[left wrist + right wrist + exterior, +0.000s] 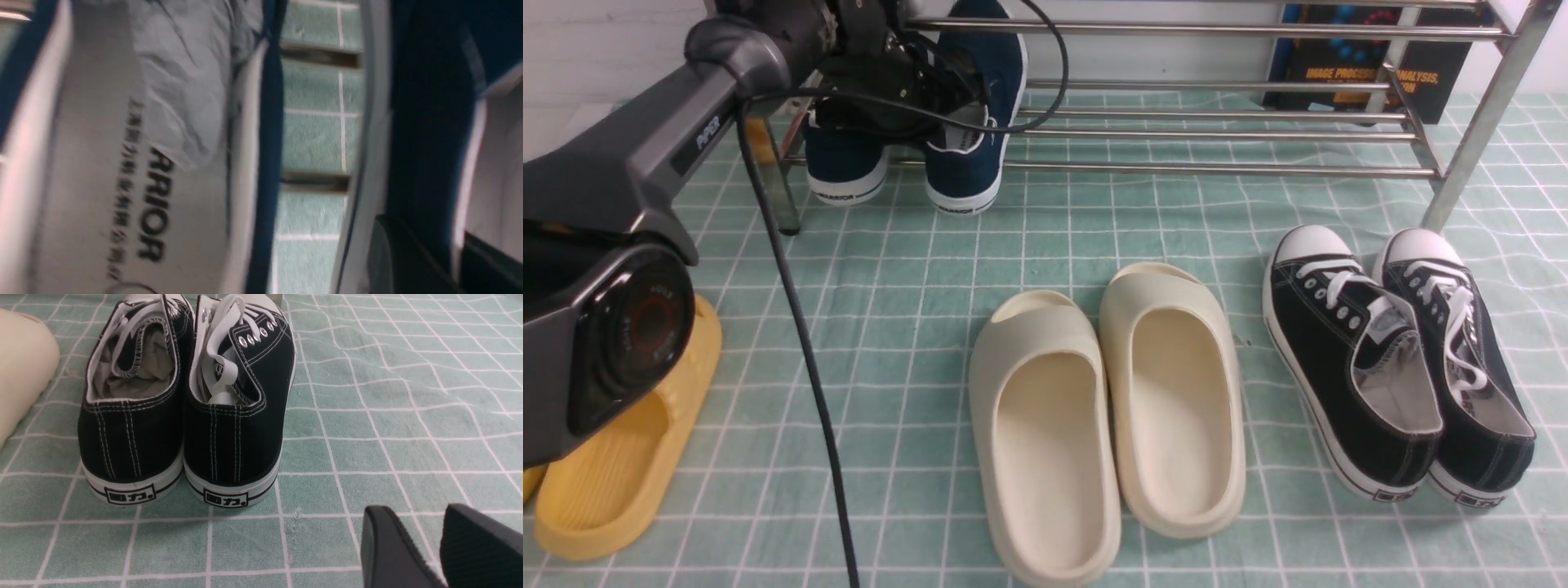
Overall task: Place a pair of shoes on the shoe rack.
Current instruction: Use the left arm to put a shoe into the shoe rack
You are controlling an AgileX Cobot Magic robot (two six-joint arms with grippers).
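Shoes [974, 163], probably light with soft canvas, sat on the rack [1217, 169]; left gripper [425, 230] pinched one collar, right gripper [413, 516] slightly spread, empty.

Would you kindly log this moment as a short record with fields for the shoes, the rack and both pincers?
navy shoes: both on the shoe rack's lower shelf, left end, heels toward the camera
left pincer: appears closed on the side wall of one of the navy shoes
right pincer: open, empty, over the cloth near the black sneakers' heels
on the cloth: cream slides in the middle, black sneakers right, yellow slide far left
task status: pair on rack, not yet released
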